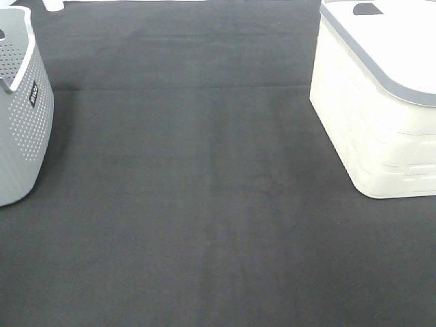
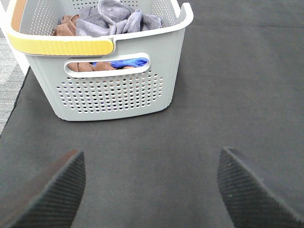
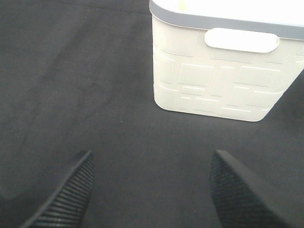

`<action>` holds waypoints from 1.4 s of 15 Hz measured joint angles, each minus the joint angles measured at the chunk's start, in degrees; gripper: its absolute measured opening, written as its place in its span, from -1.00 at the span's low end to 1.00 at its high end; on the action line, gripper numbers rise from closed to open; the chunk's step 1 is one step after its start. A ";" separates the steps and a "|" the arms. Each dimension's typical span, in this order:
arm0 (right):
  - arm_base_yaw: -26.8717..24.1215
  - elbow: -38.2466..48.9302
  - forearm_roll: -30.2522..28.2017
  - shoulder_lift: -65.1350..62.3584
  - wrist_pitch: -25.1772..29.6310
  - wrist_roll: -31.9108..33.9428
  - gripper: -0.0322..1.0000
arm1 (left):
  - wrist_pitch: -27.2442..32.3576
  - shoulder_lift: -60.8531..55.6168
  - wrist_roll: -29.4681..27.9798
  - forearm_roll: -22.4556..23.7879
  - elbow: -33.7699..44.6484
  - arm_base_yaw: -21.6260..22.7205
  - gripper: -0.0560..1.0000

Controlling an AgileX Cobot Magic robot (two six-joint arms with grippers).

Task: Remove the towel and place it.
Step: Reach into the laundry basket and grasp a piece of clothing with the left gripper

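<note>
Towel dead ahead of the left gripper (image 2: 149, 156) — the left arm looks the nearer one.

The greyish-lavender towel (image 2: 114, 19) lies crumpled on top of the pile in the perforated grey basket (image 2: 114, 95), beside a brown cloth (image 2: 66, 26). Bunched as it is, it shows no clear long axis. The left gripper hangs over the black mat (image 1: 204, 204), facing the basket's wall, jaws spread wide and empty. The right gripper (image 3: 152, 154) — equally spread, holding nothing — faces the white bin (image 3: 213, 90) instead.
</note>
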 joint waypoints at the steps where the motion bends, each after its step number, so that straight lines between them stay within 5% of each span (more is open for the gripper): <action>1: 0.00 0.00 0.00 0.00 0.00 0.00 0.39 | 0.00 0.00 0.00 0.00 0.00 0.00 0.47; 14: 0.00 0.00 -3.38 0.00 -0.23 -1.38 0.39 | 0.00 0.00 0.00 0.00 0.00 0.00 0.47; 21: 0.00 0.00 -0.06 0.00 -0.17 -1.03 0.39 | 0.00 0.00 0.00 0.00 0.00 0.00 0.47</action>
